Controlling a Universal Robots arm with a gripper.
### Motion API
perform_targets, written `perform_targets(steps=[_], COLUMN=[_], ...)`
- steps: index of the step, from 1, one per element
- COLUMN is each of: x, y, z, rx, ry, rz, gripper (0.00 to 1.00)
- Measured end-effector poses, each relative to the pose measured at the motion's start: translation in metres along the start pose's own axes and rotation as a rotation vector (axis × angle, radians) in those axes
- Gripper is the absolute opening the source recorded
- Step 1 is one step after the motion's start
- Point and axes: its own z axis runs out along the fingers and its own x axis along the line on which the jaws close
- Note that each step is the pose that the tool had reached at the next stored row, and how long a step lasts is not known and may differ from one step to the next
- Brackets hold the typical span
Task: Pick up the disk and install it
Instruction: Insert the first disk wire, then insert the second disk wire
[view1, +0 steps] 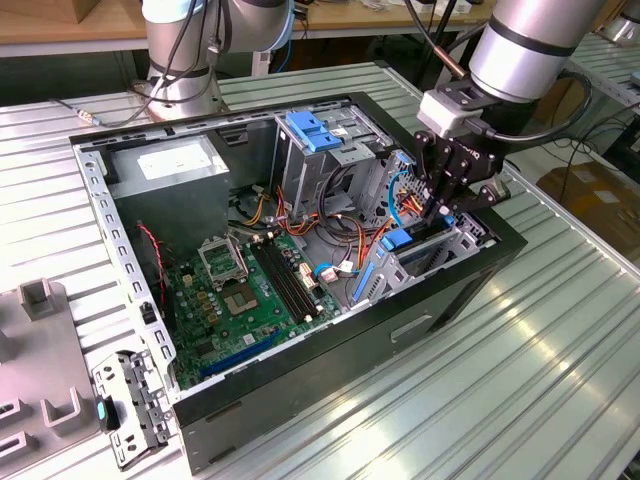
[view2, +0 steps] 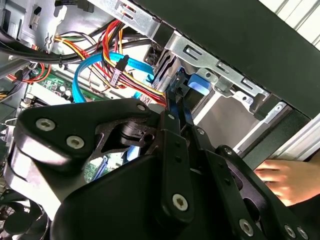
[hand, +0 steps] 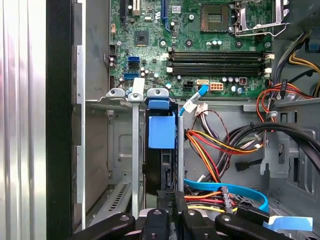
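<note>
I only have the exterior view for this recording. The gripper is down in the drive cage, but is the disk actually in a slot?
Observer: Yes. In the first wrist view the disk stands on edge in a slot of the drive cage.
Operator: Is the gripper on it?
Observer: The gripper is shut on the disk's near edge, with a finger on either side.
Operator: Is there anything near the case that I'm missing?
Observer: In the second wrist view, a person's hand is just outside the case.
</note>
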Motion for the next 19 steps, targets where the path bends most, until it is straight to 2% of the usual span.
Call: perform_targets(steps=[1,2,5,6,9,10,11,12,17,19], x=[0.0,0.0001,0.0004,0.0005,0.0005,0.0005,0.0005,0.0005,0.0005,0.0004], y=[0.0,0.0,0.0001,0.0001,0.0001,0.0001,0.0001,0.0001,0.0001,0.0001], z=[0.0,-0.0011,-0.0117,-0.0129,-0.013,-0.013,-0.0131,-0.0131,-0.0131,-0.0131], rx=[0.0,0.0,0.0001,0.0,0.0,0.0001,0.0,0.0,0.0,0.0001], ry=[-0.0001,0.0,0.0009,0.0011,0.0018,0.0021,0.0024,0.0024,0.0029,0.0063], rz=[0.0,0.0,0.0,0.0,0.0,0.0,0.0,0.0,0.0,0.0], gripper=[0.18,0.24,0.24,0.24,0.24,0.16,0.16,0.11,0.11,0.11])
